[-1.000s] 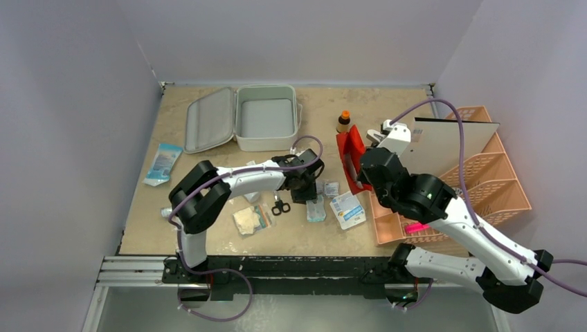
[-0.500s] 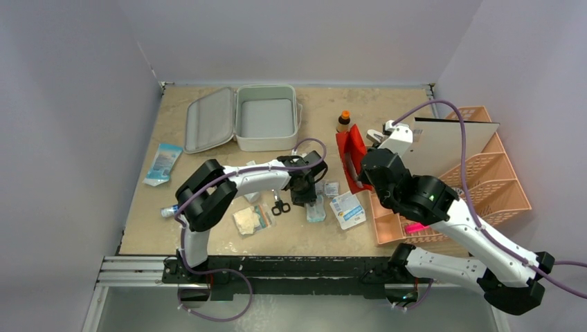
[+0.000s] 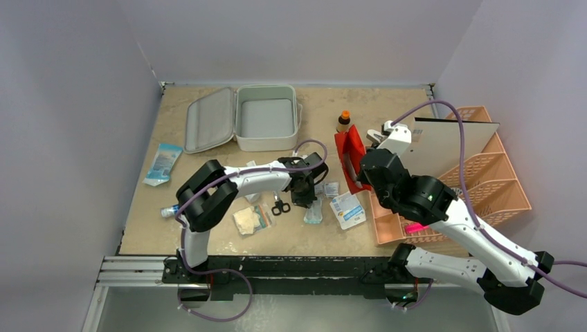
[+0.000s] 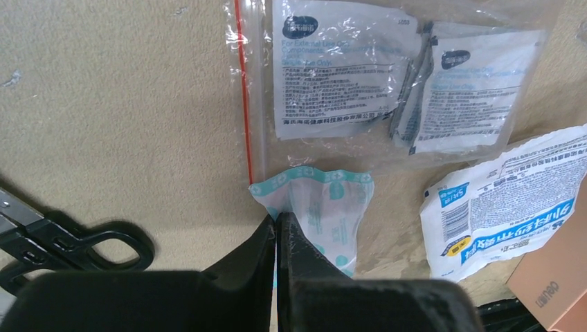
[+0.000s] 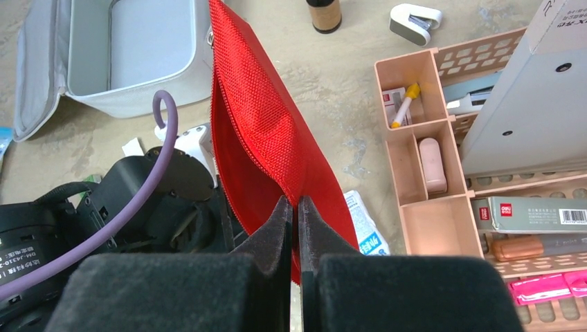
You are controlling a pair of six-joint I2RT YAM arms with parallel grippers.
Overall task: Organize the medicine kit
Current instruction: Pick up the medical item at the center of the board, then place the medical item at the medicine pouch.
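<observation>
Now, medicine kit (image 3: 266, 144): open on the worktop (image 3: 387, 104), lid (image 3: 209, 119) flat beside it.
Left pincer (image 4: 277, 223): clamped on a teal packet (image 4: 325, 207), in front of the medicine kit.
Right pincer (image 5: 294, 205): clamped on the red pouch (image 5: 263, 124), right of the medicine kit.

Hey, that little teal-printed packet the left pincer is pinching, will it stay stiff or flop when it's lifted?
Probably floppy: the teal-printed packet puckers where the left pincer pinches its edge. It is likely light, since it looks like thin film. Its glossy wrapper may slip from so small a grip.
</observation>
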